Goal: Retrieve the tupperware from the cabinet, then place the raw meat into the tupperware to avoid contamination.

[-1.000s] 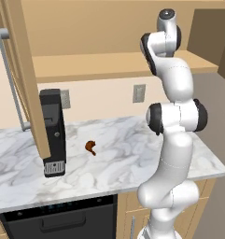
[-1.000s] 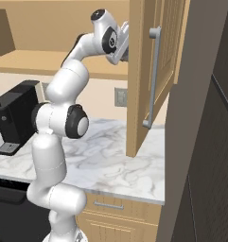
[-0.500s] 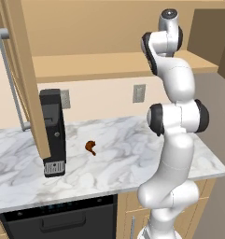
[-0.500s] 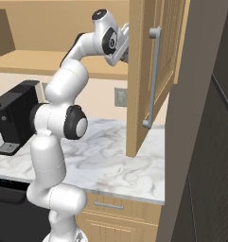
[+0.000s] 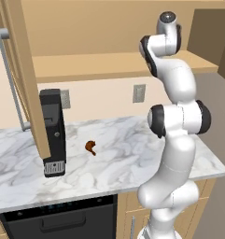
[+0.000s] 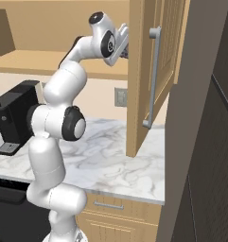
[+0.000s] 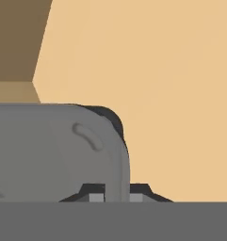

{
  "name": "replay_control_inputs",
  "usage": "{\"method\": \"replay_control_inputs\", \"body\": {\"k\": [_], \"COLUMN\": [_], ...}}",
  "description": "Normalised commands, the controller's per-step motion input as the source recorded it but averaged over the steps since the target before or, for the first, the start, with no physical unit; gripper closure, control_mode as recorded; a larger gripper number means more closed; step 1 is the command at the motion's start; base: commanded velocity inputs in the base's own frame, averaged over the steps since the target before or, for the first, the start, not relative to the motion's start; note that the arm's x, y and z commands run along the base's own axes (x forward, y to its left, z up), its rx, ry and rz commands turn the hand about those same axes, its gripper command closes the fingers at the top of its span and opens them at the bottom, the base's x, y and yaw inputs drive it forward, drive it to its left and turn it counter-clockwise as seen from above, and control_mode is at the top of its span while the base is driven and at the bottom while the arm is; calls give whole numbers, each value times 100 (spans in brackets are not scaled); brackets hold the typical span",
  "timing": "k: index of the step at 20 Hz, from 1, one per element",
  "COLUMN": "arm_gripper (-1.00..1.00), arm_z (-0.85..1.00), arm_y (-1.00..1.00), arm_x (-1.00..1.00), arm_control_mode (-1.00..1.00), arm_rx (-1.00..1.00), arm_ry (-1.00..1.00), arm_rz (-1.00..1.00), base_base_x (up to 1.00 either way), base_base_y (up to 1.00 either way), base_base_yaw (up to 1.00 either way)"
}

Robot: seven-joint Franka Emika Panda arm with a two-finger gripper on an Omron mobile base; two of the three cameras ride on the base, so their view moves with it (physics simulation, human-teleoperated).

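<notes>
A: Where's the small grey rounded-corner plastic tupperware box now?

B: Up on the plain shelf inside the light tan wooden cabinet, right at the two-finger gripper. In the hand view the box's right rim runs down between the two dark tips, one tip each side of the wall. Jaws pinched about as tight as they go, so I'd say it's got the rim, tho the contact itself sits at the frame's edge.

A: How'll it handle?

B: Prob light, stiff and hollow, smooth plastic, so a bit slippery. A thin wall is a small bite; held at one edge it may swing or tilt, so lift gently. Gripping the rim mid-side beats a corner, imo.

A: And the meat?

B: The tiny reddish-brown drumstick-shaped raw meat lies on the white marbled counter, far below the hand, just beside the tall black appliance. Not touched yet.

A: Do the views differ?

B: Yep. Left base view gives the meat and appliance, with the arm reaching up at the shelf. Right base view gives the wrist going in behind the open cabinet door, plus its long grey bar handle. Hand view has the box close up.
</notes>
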Motion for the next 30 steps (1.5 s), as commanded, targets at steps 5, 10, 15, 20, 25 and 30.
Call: {"method": "replay_control_inputs", "body": {"k": [5, 10, 15, 20, 25, 30], "arm_gripper": [100, 100, 100, 100, 100, 100], "arm_z": [-24, -9, 2, -1, -3, -10], "arm_y": [1, 0, 2, 17, 24, 33], "arm_x": [10, 3, -2, -13, -35, -50], "arm_control_mode": [-100, -100, -100, -100, -100, -100], "arm_rx": [-9, -6, 0, 0, 0, 0], "arm_ry": [-16, -15, 0, 0, 0, 0], "arm_rz": [-1, -2, -5, -10, -14, -16], "base_base_x": [0, 0, 0, 0, 0, 0], "base_base_y": [0, 0, 0, 0, 0, 0], "base_base_yaw": [0, 0, 0, 0, 0, 0]}}
